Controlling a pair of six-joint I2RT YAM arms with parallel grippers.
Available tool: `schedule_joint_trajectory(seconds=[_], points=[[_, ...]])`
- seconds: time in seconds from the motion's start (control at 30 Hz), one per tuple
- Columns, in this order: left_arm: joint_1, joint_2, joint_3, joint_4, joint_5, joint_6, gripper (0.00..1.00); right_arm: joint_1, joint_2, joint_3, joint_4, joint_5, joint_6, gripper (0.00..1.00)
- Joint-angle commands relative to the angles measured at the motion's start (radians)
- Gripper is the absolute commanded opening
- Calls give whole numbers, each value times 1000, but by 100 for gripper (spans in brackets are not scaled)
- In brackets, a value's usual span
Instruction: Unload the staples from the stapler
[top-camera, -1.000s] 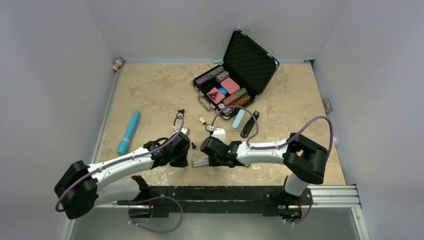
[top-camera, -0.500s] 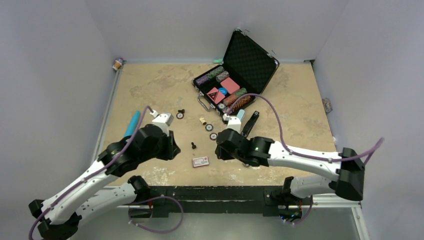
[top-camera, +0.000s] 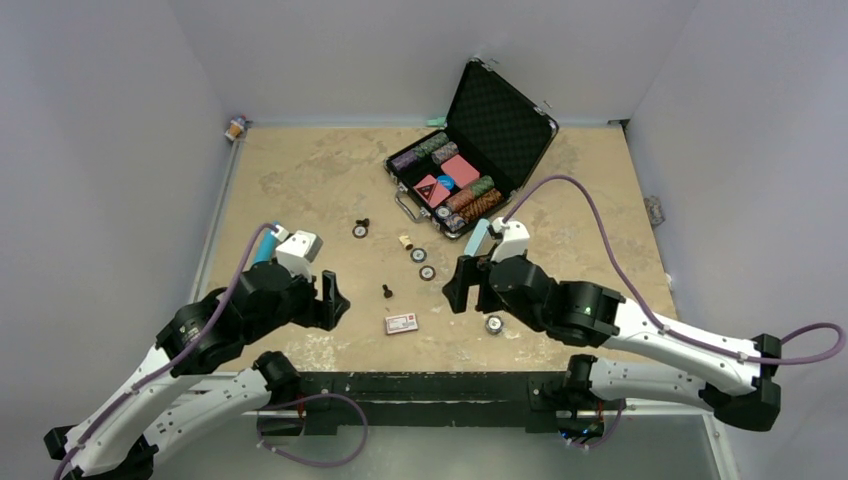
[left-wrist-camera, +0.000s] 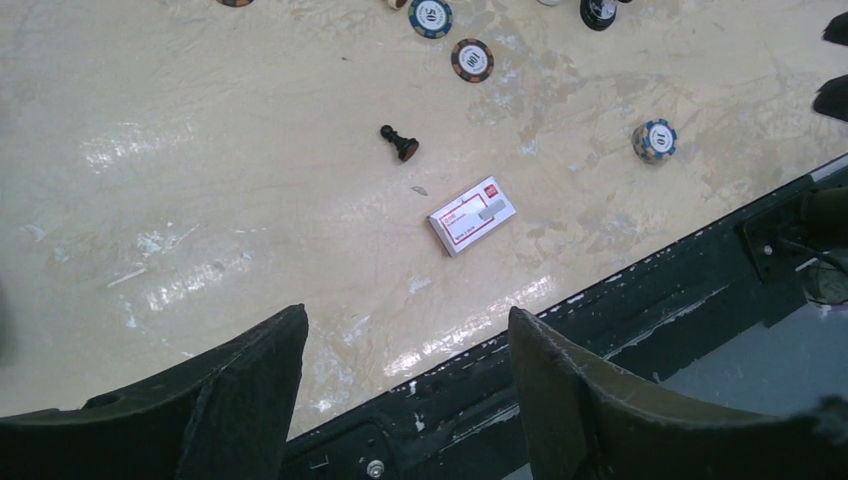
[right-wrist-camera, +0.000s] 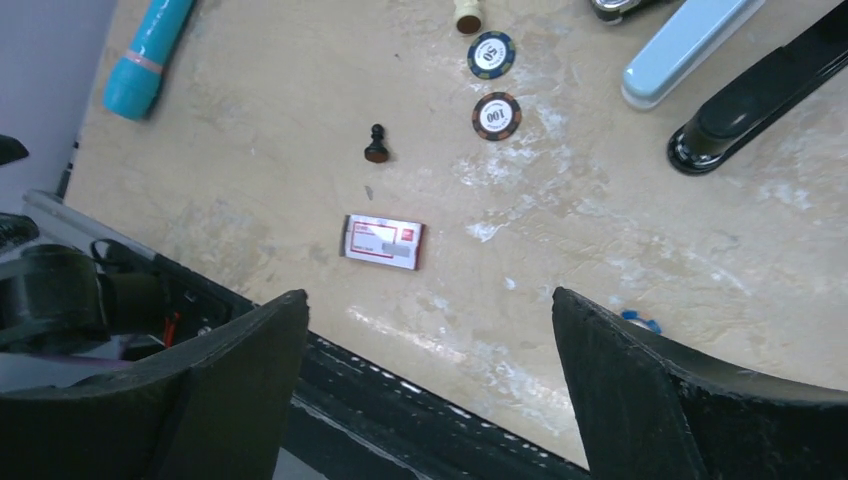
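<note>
Both arms have swung back and outward from the table's centre since a second ago. Left gripper hangs wide open and empty over the near edge. Beyond it lie a black pawn, a tiny grey sliver that may be a loose staple strip, and a red-and-white staple box. Right gripper is equally wide open, holding nothing. Black stapler lies shut, farther out and rightward of it, long axis slanting near-left to far-right, beside a pale blue case. Right arm looks nearer.
</note>
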Motion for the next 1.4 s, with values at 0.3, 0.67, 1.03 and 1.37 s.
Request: schedule_joint_trajectory(seconds=[0.3,0.67,1.03,1.37], points=[[3,-23,-2,3,-83,63,94,3,-273,-37,26,131,-132,99],[4,-79,-17,7,-102,52,96,4,-318,5,-39,139,-123,99],[4,-91,-19,6,-113,53,95,4,-477,5,-3,62,-192,99],[3,-94,-18,7,-120,53,95,3,-733,-131,118,112,-191,99]])
